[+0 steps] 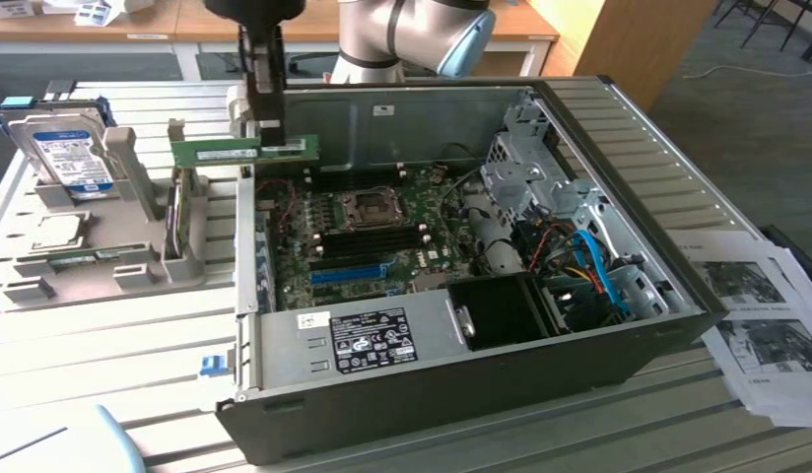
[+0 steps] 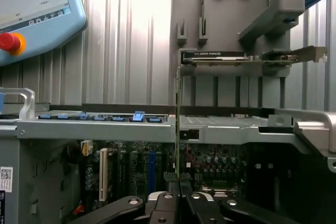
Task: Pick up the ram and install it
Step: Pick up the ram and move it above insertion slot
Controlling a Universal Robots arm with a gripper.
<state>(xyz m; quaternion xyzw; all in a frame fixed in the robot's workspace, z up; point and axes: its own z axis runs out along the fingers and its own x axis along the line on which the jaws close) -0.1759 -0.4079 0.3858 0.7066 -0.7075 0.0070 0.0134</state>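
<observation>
The ram [image 1: 222, 151] is a long green stick held level in the air, over the open computer case's [image 1: 420, 394] wall on the exterior view's left. My gripper [image 1: 267, 136] comes down from above and is shut on it, nearer the end that hangs over the case. In the wrist view the ram [image 2: 178, 129] shows edge-on as a thin green line rising from my gripper [image 2: 178, 203]. Below lie the motherboard [image 1: 367, 236] and its blue slot [image 1: 347, 273]. The ram is well above the board and touches nothing else.
On the exterior view's left a grey parts holder [image 1: 25, 286] carries a hard drive [image 1: 71, 158], a processor chip [image 1: 58, 232] and an upright card [image 1: 180, 212]. Papers [image 1: 761, 325] lie on the right. A teach pendant [image 2: 31, 9] rests on the table. Cables and a drive cage [image 1: 538, 168] crowd the case's right.
</observation>
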